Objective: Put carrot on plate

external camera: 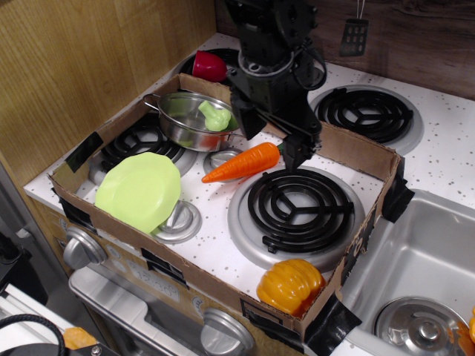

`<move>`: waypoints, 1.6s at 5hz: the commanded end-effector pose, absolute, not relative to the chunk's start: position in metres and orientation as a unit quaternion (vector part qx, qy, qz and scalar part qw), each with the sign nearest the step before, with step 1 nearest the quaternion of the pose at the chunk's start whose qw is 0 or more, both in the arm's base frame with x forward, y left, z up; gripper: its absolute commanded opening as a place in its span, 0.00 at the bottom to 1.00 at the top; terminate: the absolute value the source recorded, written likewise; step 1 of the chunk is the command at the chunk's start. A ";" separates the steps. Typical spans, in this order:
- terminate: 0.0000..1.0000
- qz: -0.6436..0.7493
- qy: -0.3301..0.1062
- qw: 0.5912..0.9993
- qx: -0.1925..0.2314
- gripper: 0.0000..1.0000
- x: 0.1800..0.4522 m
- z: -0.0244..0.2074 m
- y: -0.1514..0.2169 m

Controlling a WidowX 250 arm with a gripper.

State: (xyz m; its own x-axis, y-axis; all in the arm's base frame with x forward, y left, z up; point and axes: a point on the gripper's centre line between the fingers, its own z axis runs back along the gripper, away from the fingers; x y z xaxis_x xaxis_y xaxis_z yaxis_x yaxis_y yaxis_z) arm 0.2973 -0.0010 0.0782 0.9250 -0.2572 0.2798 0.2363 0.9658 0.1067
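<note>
The orange carrot (241, 163) lies on the white stove top inside the cardboard tray, its tip pointing left toward the plate. Its green stem end is mostly hidden by the gripper. The lime-green plate (139, 190) rests tilted on the front-left burner, apart from the carrot. My black gripper (273, 141) is open, with its fingers (297, 153) standing either side of the carrot's thick end. It holds nothing.
A steel pan (185, 126) holding a green toy (215, 115) sits just behind the carrot. A red cup (210, 67) is at the back left. A yellow-orange pumpkin toy (289, 285) lies at the front. Cardboard walls (349, 152) ring the area; a sink (434, 245) is at the right.
</note>
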 end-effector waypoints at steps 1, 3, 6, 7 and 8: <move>0.00 -0.131 -0.151 0.979 0.039 1.00 0.305 0.068 0.025; 0.00 -0.082 -0.138 0.986 0.042 1.00 0.309 0.062 0.041; 0.00 -0.073 -0.128 0.989 0.033 1.00 0.305 0.048 0.061; 0.00 -0.074 -0.135 0.988 0.021 1.00 0.302 0.036 0.068; 0.00 -0.069 -0.145 0.987 0.002 1.00 0.301 0.022 0.067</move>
